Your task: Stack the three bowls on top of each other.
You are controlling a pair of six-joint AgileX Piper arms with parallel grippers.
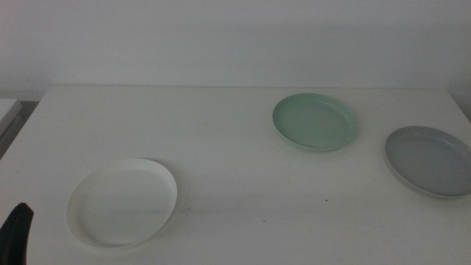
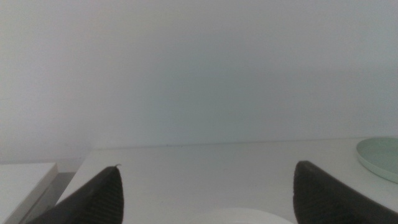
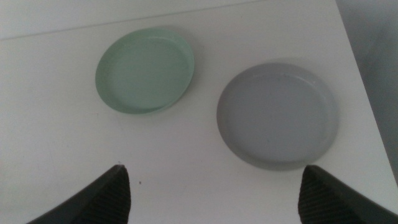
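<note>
The middle view looks forward and down over the whole table (image 1: 221,132) from high up — far enough to see all three bowls. The left wrist view sits low, facing the far wall. The right wrist view looks down from nearby. The middle and right wrist views share the mint green bowl (image 1: 316,122) (image 3: 145,71) and pale grey bowl (image 1: 430,160) (image 3: 278,114).

White table (image 1: 221,132), matte, spanned most of middle view. Pale plain wall (image 1: 235,37) stood behind far edge. Second white surface (image 1: 7,110) sat just beside table's left edge, dark gap between. Tiny dark speck (image 1: 327,199) lay on tabletop.
</note>
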